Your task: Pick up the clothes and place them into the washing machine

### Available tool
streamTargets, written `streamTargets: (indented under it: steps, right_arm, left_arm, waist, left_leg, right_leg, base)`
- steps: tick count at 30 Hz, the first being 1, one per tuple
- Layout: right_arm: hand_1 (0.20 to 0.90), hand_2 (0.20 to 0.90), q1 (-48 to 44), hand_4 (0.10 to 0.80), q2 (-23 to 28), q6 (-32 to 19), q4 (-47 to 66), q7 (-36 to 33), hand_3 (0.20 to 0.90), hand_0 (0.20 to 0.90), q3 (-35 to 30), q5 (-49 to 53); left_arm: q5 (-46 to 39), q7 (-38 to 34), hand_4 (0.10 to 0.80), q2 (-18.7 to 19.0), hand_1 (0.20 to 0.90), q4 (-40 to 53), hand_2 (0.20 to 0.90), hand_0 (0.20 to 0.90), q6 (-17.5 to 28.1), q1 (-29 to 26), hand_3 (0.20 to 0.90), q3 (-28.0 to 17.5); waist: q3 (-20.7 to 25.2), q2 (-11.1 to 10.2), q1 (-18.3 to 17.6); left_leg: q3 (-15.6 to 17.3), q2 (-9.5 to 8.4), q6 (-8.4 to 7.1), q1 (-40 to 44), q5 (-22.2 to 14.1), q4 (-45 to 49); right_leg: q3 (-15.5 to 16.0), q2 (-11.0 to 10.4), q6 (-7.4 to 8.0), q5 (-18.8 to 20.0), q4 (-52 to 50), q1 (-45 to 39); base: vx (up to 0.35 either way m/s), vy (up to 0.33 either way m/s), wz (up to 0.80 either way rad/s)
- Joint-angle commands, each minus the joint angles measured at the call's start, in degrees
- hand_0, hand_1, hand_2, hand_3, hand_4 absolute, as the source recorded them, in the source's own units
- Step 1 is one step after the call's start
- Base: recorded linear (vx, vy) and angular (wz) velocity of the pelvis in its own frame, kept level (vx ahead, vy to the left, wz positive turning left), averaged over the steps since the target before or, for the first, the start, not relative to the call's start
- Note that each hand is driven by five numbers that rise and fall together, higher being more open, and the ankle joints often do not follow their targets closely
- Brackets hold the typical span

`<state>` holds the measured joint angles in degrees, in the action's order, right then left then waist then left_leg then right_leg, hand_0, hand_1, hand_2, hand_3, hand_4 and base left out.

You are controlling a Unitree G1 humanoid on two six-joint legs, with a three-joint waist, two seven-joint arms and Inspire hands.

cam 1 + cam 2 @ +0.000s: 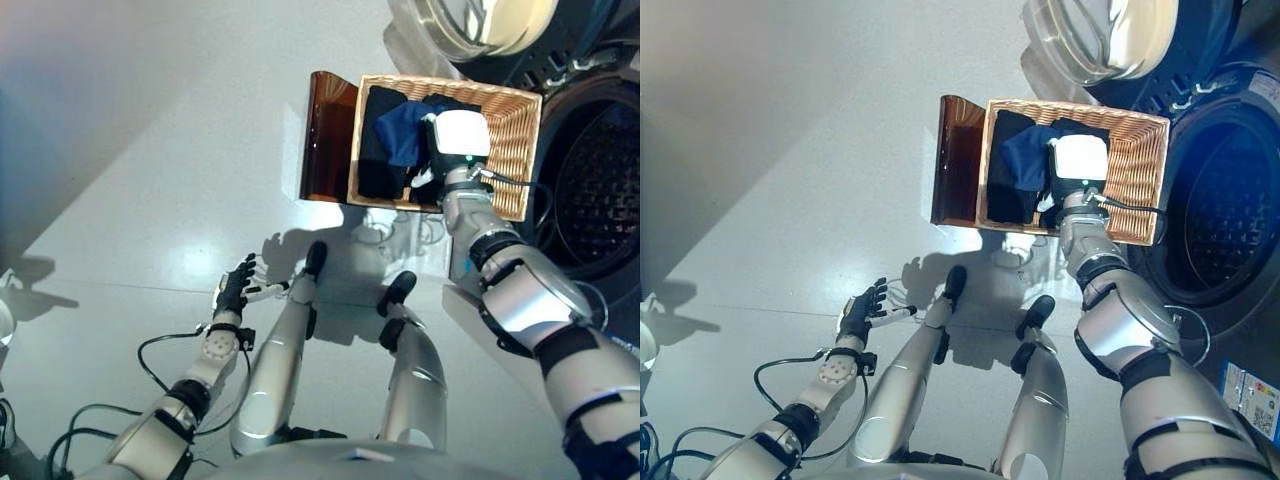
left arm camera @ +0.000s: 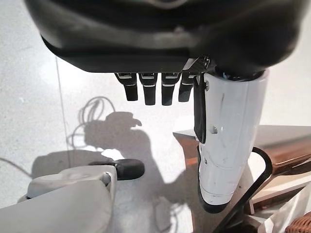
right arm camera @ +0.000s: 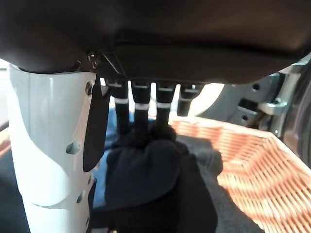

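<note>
Woven wicker basket (image 1: 515, 140) holds soft matt cloth clothes (image 1: 395, 135).

The clothes (image 1: 395, 140) are a crumpled pile, mostly black with a dark blue piece bunched on top, sitting in a woven wicker basket (image 1: 515, 140) on a wooden stand. They fill the left part of it, so the weave shows bare on the right. The washing machine (image 1: 600, 180) is just beside the basket, door (image 1: 480, 25) swung open, dark drum showing.
</note>
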<state>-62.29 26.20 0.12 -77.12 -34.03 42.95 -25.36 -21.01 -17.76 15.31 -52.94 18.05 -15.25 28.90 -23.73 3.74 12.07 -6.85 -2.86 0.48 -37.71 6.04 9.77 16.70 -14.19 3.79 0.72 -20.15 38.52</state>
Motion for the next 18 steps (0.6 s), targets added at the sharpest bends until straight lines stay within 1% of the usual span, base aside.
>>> streamTargets:
  steps: [1,8,9,10,11,18]
  right_arm:
    - [0.900,0.900,-5.3,0.800,3.3,-1.0,5.5,-4.0,0.900,0.900,0.1,2.7]
    - [0.900,0.900,-1.7,0.800,1.5,-0.9,11.7,-3.8,0.900,0.900,0.5,1.7]
    - [0.900,0.900,-1.1,0.800,1.4,-0.9,12.5,-3.9,0.900,0.900,0.2,1.5]
    - [0.900,0.900,0.5,0.800,1.1,-0.9,14.4,-3.8,0.900,0.900,0.3,0.9]
    - [0.900,0.900,0.8,0.800,1.0,-1.0,14.9,-3.9,0.900,0.900,0.2,0.7]
    - [0.900,0.900,1.0,0.800,-0.7,-1.0,13.2,-4.2,0.900,0.900,0.7,0.3]
  left_arm:
    - [-0.4,-2.3,0.800,2.1,0.900,2.1,0.900,0.900,3.0,1.3,0.900,0.5]
    - [-0.8,-2.4,0.800,1.9,0.900,1.1,0.900,0.900,3.1,2.6,0.900,0.2]
    - [-0.8,-2.5,0.800,1.8,0.900,1.0,0.900,0.900,3.1,2.6,0.900,0.2]
    - [-0.7,-2.5,0.800,1.6,0.900,0.2,0.900,0.900,2.9,2.9,0.900,0.1]
    - [-0.6,-2.6,0.800,1.6,0.900,0.1,0.900,0.900,3.0,2.9,0.900,0.1]
    - [-0.7,-2.4,0.800,1.3,0.900,-1.9,0.900,0.900,2.9,3.2,0.900,0.1]
  waist:
    - [0.2,-0.2,0.2]
    - [0.2,-1.0,-1.6]
    - [0.1,-0.9,-1.8]
    - [0.3,-1.4,-2.4]
    - [0.1,-1.3,-2.5]
    - [0.6,-1.8,-2.8]
  left_leg:
    - [1.3,-1.57,-2.46,1.4,-5.4,2.8]
    - [2.1,-0.87,-2.59,2.8,-5.3,2.2]
    - [2.3,-0.90,-2.35,2.1,-3.5,2.1]
    - [2.1,-0.47,-2.69,3.1,-5.0,2.0]
    - [2.2,-0.46,-2.47,2.5,-3.3,1.8]
    - [2.1,0.00,-2.61,2.4,-3.1,2.0]
  right_leg:
    - [-1.2,0.0,2.18,-2.6,1.7,-7.2]
    - [-1.5,0.8,2.20,-1.9,3.0,-8.4]
    - [-0.9,0.8,1.71,-0.3,3.7,-8.1]
    - [-1.4,1.2,2.16,-1.9,3.5,-8.9]
    - [-0.8,1.2,1.67,-0.3,4.1,-8.5]
    - [-0.7,1.6,1.48,-0.4,4.0,-8.2]
  base:
    - [0.000,0.000,0.00]
    - [-0.031,-0.008,-0.06]
    - [-0.043,-0.036,-0.05]
    - [-0.130,-0.006,-0.06]
    - [-0.035,-0.032,-0.02]
    - [-0.030,-0.027,-0.06]
